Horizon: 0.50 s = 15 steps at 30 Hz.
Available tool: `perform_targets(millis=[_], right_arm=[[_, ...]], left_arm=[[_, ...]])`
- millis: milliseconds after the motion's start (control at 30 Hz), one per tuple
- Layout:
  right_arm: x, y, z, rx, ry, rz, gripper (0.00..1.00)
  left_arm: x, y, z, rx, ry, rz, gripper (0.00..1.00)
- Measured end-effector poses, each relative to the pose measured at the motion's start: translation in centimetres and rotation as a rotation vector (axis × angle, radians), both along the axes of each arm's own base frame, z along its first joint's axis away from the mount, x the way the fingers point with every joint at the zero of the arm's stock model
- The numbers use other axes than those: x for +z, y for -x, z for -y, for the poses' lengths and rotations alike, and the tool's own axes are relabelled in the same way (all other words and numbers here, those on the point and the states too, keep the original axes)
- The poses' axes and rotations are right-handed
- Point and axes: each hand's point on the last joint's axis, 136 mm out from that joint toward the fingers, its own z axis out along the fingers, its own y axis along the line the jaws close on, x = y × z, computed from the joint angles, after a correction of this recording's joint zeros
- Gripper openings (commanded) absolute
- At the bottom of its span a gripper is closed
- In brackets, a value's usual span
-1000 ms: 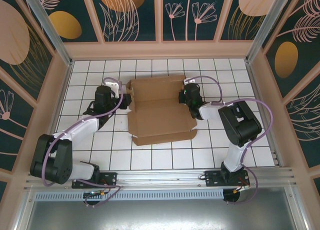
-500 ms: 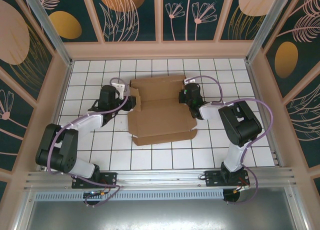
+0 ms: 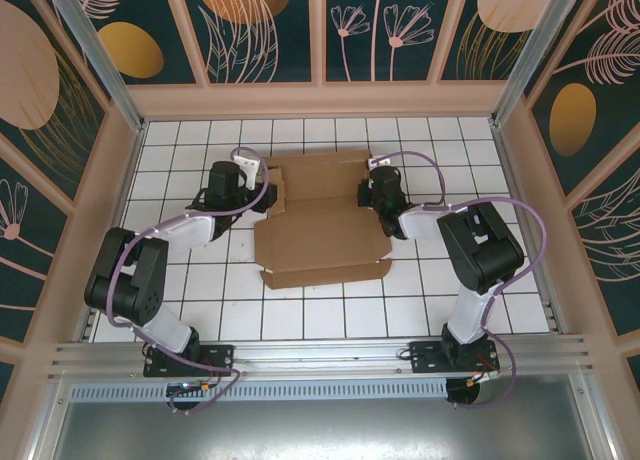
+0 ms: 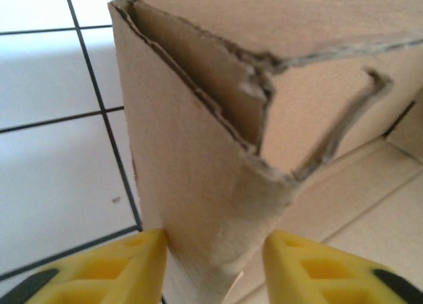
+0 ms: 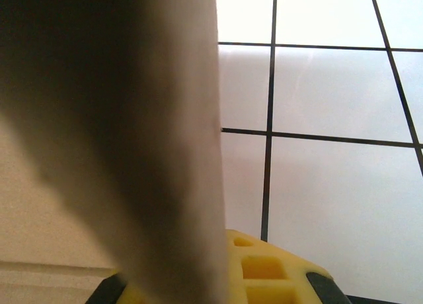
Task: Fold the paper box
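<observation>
Mid-frame, your left gripper [image 3: 264, 193] is closing on one side wall and your right gripper [image 3: 371, 192] pinches the other side wall of the paper box [image 3: 322, 232], to keep it upright.

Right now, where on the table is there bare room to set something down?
Free: tiles between box and arm bases; far-right corner beyond the right arm. Crowded: the box's sides, at the left pincer and right pincer.

**Brown Card on a White Grid**

The paper box [image 3: 325, 225] is seen in plain, unprinted brown. The table [image 3: 330, 315] is tiled white, ruled by thin dark lines. The walls [image 3: 270, 40] are panelled in dark teal and patterned with peach plant outlines and orange discs. The arms [image 3: 480, 245] are finished in black and white, the cables [image 3: 415, 155] in purple, the fingers [image 4: 119, 271] in yellow.
</observation>
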Motion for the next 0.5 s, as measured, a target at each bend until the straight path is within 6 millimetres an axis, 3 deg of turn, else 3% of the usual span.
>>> perform_targets(millis=[100, 267, 400, 500], right_arm=[[0.0, 0.3, 0.1, 0.000, 0.003, -0.004, 0.00], [0.1, 1.2, -0.4, 0.014, 0.011, -0.022, 0.00], [0.4, 1.8, -0.9, 0.029, 0.011, -0.029, 0.00], [0.3, 2.2, -1.2, 0.037, 0.016, -0.038, 0.00]], left_arm=[[-0.2, -0.8, -0.6, 0.037, -0.032, 0.008, 0.23], [-0.2, -1.7, -1.9, 0.114, -0.093, 0.027, 0.18], [-0.4, -2.1, -2.5, 0.145, -0.132, 0.037, 0.33], [-0.8, -2.6, -2.4, 0.141, -0.145, 0.034, 0.35]])
